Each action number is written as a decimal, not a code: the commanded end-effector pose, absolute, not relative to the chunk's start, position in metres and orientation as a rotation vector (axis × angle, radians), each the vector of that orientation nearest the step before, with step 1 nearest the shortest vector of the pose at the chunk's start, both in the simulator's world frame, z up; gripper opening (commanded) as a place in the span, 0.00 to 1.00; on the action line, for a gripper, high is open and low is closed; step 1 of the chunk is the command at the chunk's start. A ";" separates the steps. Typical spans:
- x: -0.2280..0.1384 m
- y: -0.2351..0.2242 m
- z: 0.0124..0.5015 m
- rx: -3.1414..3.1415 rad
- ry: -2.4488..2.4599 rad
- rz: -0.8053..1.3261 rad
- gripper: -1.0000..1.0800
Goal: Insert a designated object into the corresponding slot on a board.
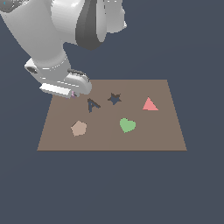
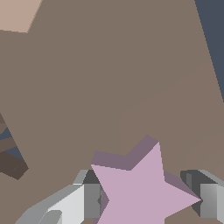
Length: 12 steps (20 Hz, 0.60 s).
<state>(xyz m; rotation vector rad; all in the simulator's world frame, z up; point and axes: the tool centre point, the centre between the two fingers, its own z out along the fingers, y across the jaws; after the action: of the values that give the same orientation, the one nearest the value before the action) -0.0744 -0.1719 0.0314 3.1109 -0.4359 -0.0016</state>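
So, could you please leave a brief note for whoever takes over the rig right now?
Pincer: its fingers flank the pale lilac-pink star block; whether it is lifted I cannot tell.
Position: over the flat brown board's far corner on the exterior view's left, beside the dark A-shaped cutout.
Done: pincer placed around the star.
Left: carry it to the empty dark star-shaped slot, align the points, insert. Tan pentagon, green heart and pink triangle lie on the board.

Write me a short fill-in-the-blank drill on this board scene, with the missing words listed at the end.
1. In the wrist view, the gripper has a fingertip on either side of the lilac-pink ____ block.
2. The star-shaped slot sits between the letter-A cutout and the red ____.
3. The heart on the board is coloured ____.

Missing words: star; triangle; green
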 end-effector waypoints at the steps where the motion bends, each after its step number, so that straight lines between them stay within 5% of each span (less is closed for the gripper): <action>1: -0.077 -0.164 0.032 3.103 -0.489 -0.001 0.00; 12: -0.087 -0.111 0.035 3.025 -0.846 -0.002 0.00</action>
<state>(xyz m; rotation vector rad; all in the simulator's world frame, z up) -0.0865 -0.1204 0.0340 3.0399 -0.7893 -0.0027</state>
